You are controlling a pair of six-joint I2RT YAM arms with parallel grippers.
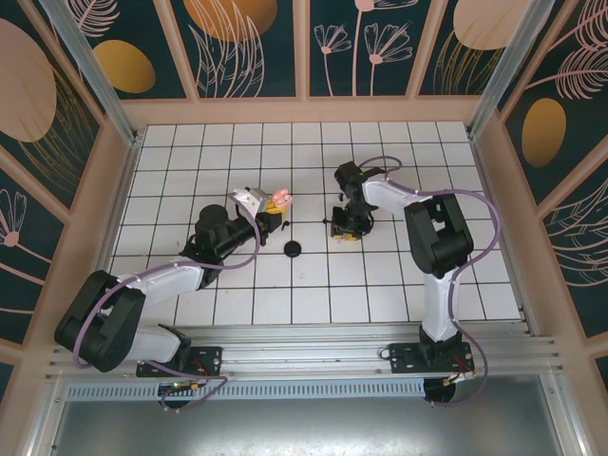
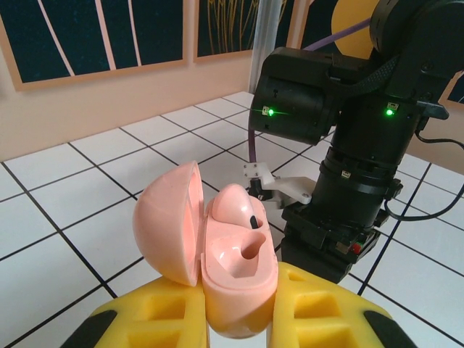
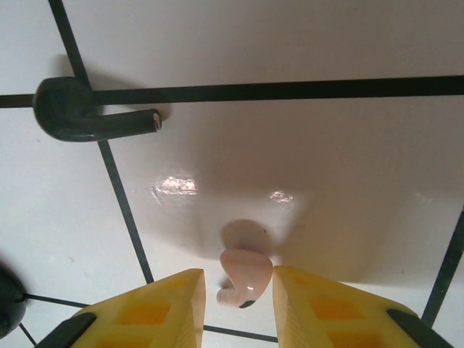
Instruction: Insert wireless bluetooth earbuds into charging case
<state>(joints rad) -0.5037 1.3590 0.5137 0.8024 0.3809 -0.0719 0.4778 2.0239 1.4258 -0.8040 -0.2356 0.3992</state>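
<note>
My left gripper [image 2: 239,319] is shut on a pale pink charging case [image 2: 235,272], held upright with its lid [image 2: 165,221] swung open to the left. One pink earbud [image 2: 235,205] sits in the far slot; the near slot [image 2: 250,250] is empty. From above, the case [image 1: 280,199] is at the table's middle left. My right gripper [image 3: 238,304] points down at the table with a second pink earbud [image 3: 245,275] lying between its yellow fingers, near the right finger, with a gap at the left one. A black earbud [image 3: 87,112] lies on a grid line beyond it.
A black round object [image 1: 293,249] rests on the tiles between the two arms. The right arm's wrist [image 2: 348,145] stands close behind the case. Wooden walls ring the white gridded table [image 1: 380,285].
</note>
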